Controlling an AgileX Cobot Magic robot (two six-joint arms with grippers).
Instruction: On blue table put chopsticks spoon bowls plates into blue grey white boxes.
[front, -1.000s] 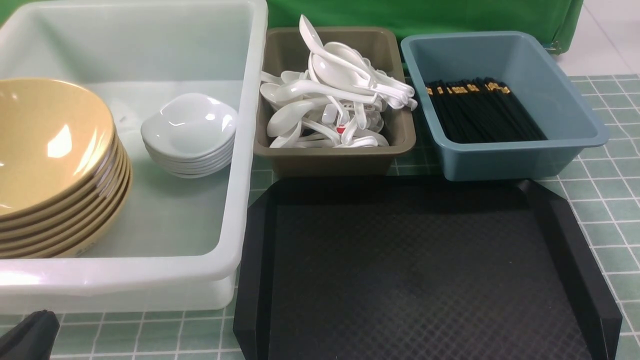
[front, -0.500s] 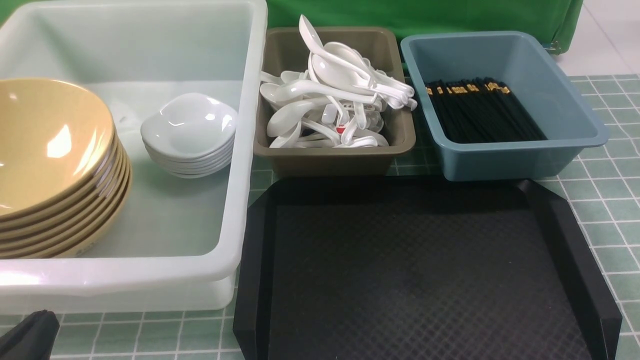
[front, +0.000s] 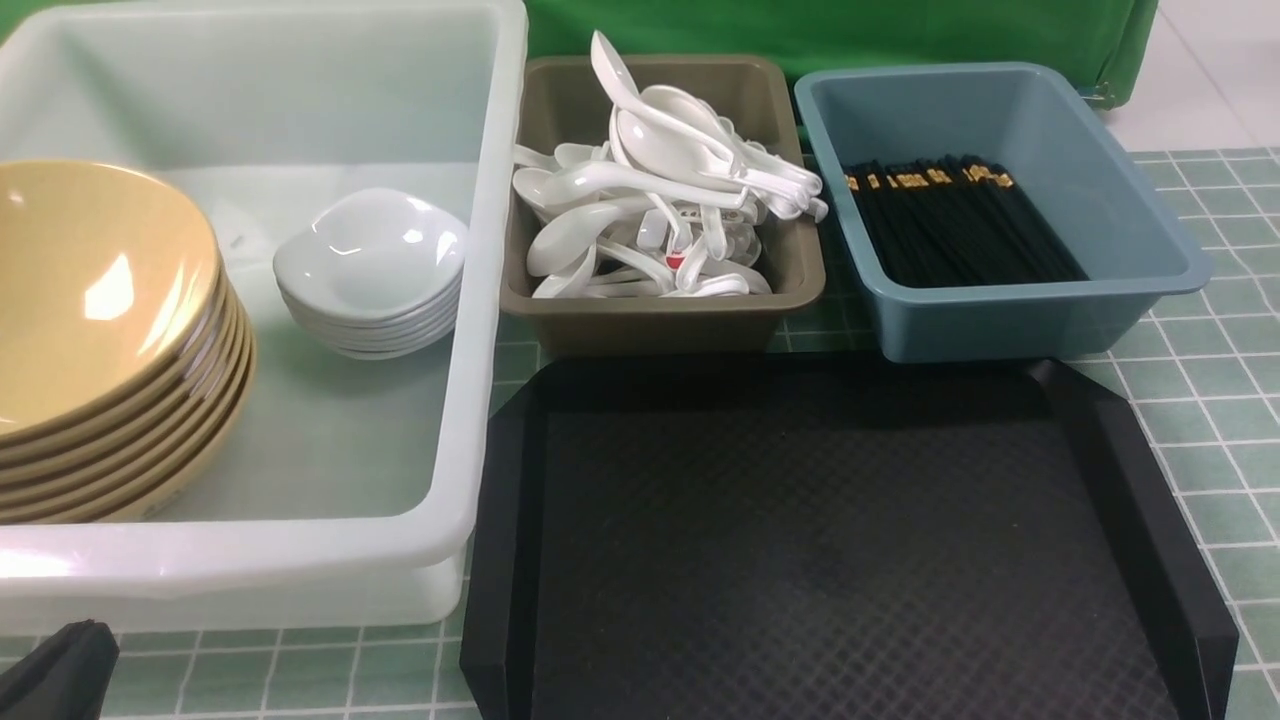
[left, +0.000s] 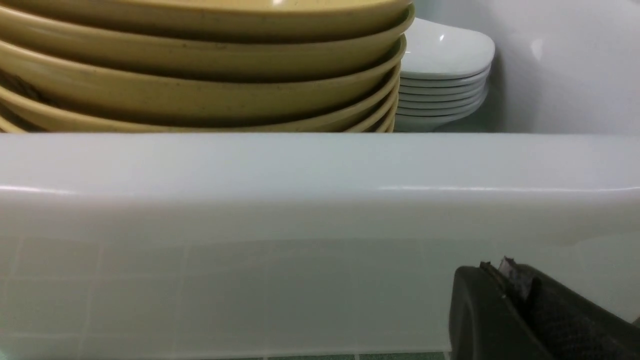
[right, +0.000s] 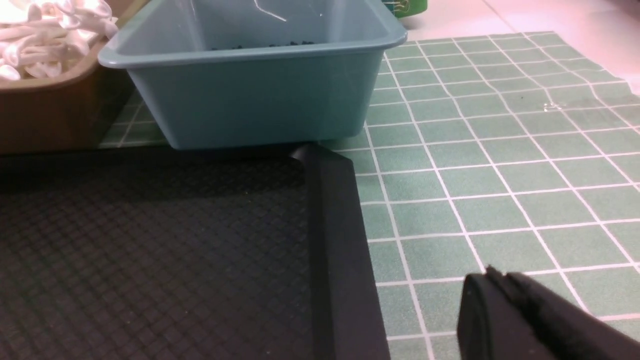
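All tableware sorted into the three boxes; both grippers pressed together, holding nothing.

White box (front: 480, 300) sits at left on the table (front: 1210, 400): tilted stack of bowls (front: 100, 330) against its left side, stack of plates (front: 372, 270) just beside them, toward the box's far right. Grey box (front: 660, 315) in the middle is heaped with spoons (front: 650, 210), some poking above the rim. Blue box (front: 1010, 320) at right holds chopsticks (front: 960, 220) lying flat, gold bands toward the far end. Black tray (front: 830, 540) sits in front of the grey and blue boxes, nothing on it. Left gripper (left: 505, 280) low over the table, just outside the white box's near wall, fingers together. Right gripper (right: 500, 295) low over the table just right of the tray's edge, fingers together.
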